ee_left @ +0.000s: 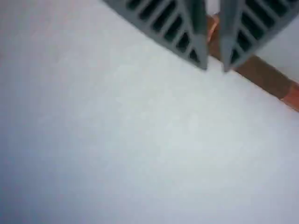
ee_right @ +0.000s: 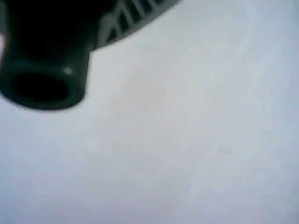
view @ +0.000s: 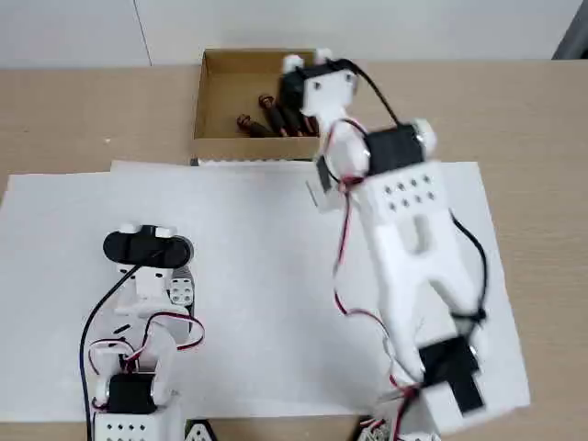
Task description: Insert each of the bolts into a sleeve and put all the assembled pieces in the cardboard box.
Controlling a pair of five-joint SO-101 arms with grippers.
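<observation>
Cardboard box [view: 213,96] stands far centre on the table [view: 73,110]. To its near left the left arm [view: 138,303] is folded over the white paper [view: 257,276], and the left gripper [ee_left: 215,67] has its jaws drawn almost together with only a slim gap and nothing between them. Dark assembled pieces [view: 271,118] lie in the right part of the box. Just near of the box's right end, over the paper's far edge, the right gripper [view: 319,188] holds a black hollow sleeve [ee_right: 44,86] against its grey jaw.
</observation>
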